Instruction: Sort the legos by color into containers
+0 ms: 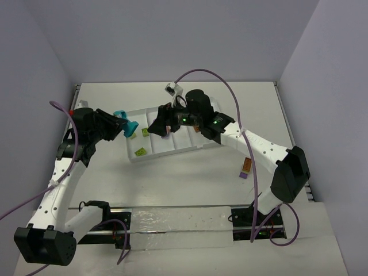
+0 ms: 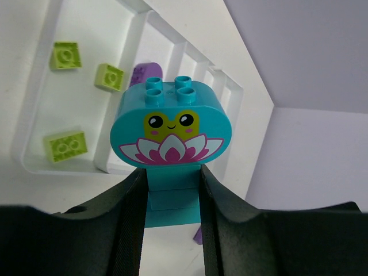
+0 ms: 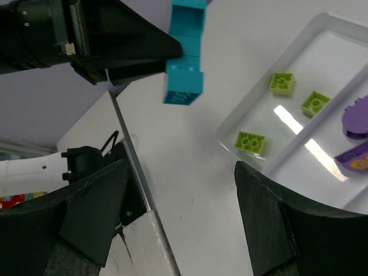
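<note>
Left claw (image 2: pixel 171 190) pinching teal frog-faced brick (image 2: pixel 171 123) by its base, studs sideways | right claw (image 3: pixel 181 172) spread, empty | lime bricks (image 2: pixel 68 145) grouped in tray (image 2: pixel 57 167) end compartment

No legible text — nothing readable.

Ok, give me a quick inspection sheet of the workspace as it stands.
surface: white table, white tray near its middle.
job's things: teal frog brick held in the air left of the tray; three lime bricks in its end compartment; purple pieces in the next; orange brick and purple brick loose on the table's right side.
clutter: nothing seen.
grippers: left gripper shut on the teal frog brick; right gripper open, empty, above the tray.
cables: purple cables loop above the table.
surroundings: grey walls on three sides.
</note>
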Tool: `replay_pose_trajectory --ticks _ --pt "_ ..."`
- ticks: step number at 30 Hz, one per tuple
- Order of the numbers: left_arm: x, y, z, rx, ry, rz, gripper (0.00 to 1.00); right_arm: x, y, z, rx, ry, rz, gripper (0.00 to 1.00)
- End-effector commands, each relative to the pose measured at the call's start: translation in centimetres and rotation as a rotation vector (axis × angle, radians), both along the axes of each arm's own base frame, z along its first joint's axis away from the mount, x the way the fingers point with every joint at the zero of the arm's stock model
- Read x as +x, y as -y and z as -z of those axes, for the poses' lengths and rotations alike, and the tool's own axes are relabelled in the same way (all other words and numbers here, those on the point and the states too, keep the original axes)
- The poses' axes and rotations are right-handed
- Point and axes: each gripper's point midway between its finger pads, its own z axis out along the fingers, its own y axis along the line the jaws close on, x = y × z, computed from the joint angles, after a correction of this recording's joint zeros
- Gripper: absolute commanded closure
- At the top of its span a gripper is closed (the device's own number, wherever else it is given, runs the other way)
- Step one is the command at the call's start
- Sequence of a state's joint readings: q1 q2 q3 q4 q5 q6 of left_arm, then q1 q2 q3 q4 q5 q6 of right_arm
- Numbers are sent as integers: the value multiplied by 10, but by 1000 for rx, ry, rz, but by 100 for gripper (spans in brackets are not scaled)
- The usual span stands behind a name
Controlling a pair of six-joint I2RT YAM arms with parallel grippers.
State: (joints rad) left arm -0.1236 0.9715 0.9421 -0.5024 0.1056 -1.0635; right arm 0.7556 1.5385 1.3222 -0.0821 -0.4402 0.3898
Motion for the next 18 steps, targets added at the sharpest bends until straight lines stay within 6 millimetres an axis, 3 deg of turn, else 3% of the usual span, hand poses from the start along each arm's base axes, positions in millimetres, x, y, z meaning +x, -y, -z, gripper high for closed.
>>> replay_pose_trajectory --ticks 1,11,18 --pt "12 22 -35 -71 117 55 100 -2 -29 -31 103 46 -73 18" --pt "11 27 -33 -74 110 58 100 6 -66 -21 96 0 -88 17" --pt "12 26 -35 -69 112 52 100 14 -78 -16 102 -25 -89 25"
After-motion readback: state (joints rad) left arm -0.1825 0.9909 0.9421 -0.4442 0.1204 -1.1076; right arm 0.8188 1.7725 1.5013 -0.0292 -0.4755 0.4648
